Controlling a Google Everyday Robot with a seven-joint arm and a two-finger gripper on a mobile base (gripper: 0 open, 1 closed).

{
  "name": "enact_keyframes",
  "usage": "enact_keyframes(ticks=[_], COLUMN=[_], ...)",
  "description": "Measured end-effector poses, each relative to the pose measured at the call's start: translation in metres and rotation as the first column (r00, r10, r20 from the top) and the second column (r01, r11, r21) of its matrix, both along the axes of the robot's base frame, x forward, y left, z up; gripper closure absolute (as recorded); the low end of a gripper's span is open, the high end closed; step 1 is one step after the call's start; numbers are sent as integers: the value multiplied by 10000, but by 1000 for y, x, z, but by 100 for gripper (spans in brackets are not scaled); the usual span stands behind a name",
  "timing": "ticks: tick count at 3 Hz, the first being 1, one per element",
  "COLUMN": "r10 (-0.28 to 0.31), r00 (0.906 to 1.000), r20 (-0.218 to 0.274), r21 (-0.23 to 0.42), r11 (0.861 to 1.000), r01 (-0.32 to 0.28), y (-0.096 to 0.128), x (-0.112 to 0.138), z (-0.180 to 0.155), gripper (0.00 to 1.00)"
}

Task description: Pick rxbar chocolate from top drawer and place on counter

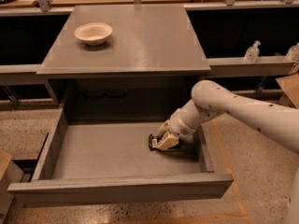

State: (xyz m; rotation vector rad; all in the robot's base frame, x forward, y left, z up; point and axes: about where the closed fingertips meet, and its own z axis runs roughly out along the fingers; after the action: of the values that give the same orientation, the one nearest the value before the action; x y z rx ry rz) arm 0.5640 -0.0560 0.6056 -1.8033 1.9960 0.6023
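- claw (163, 142) in grey top drawer (117, 190), right side, at dark flat rxbar chocolate (151, 143); grip: can't tell
- smooth grey surface (145, 41), pale round bowl (93, 32) far left

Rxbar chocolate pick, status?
Claw low in the top drawer, right side, over the rxbar chocolate. Bar lies on drawer floor, mostly hidden by claw. On the counter, a bowl at far-left corner; likely no obstacle.
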Motion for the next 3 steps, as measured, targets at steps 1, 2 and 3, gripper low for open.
enact_keyframes(ticks=[1,2,3], r10=[-149,-308,-153], r00=[9961,9778,9543], r20=[873,2075,2986], r21=[768,1745,2149], r11=[9970,9846,9753], r01=[82,-60,-516], y=[2,2,2], x=[4,6,7], z=[66,156,227], gripper=[100,100,100])
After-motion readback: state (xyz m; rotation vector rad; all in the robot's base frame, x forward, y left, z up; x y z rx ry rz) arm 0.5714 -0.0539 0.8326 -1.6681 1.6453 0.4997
